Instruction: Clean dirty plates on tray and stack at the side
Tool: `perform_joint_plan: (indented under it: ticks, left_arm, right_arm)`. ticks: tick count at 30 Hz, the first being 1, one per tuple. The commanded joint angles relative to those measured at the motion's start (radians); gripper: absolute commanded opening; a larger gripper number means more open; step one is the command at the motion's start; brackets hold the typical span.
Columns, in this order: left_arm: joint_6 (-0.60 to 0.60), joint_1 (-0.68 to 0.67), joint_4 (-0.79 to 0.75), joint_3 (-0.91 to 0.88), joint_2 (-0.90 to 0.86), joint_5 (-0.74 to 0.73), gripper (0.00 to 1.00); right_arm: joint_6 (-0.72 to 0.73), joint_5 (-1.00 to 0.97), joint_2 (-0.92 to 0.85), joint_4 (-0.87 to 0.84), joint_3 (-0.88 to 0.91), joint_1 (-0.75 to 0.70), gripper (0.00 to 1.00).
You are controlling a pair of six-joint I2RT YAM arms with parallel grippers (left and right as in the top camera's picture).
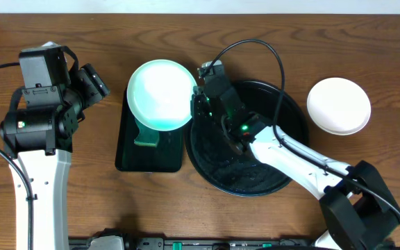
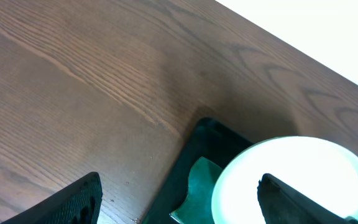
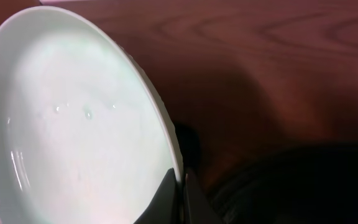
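I see the wooden table with the round black tray right of its centre, wet-looking and bare of plates. The smaller rectangular tray lies just left of it. One plate hangs tilted over that tray's far end, its rim pinched by my right gripper. Another plate rests toward the table's far right edge. The green sponge peeks from under the held plate. My left gripper hovers spread wide, holding nothing.
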State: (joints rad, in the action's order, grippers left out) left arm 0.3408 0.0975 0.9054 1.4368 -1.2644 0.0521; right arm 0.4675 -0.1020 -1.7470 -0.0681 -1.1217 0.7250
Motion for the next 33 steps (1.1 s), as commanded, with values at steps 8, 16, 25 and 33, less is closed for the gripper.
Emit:
perform_joint_plan:
  ticks: [8,16,25,33]
  left_arm:
    - [0.009,0.004,0.000,0.018,-0.005,0.013,0.80]
    - [0.009,0.004,0.000,0.018,-0.005,0.013,0.81]
    - [0.009,0.004,0.000,0.018,-0.005,0.013,0.81]
    - [0.009,0.004,0.000,0.018,-0.005,0.013,0.81]
  right_arm:
    - [-0.029,-0.021,-0.013,0.012,-0.002,0.028,0.01]
    - [-0.168,-0.022,-0.013,0.003,-0.002,0.031,0.01]
    - [-0.222,-0.022,-0.013,-0.064,-0.002,0.032,0.01]
    - [-0.333,-0.025,-0.013,-0.113,-0.002,0.042,0.01]
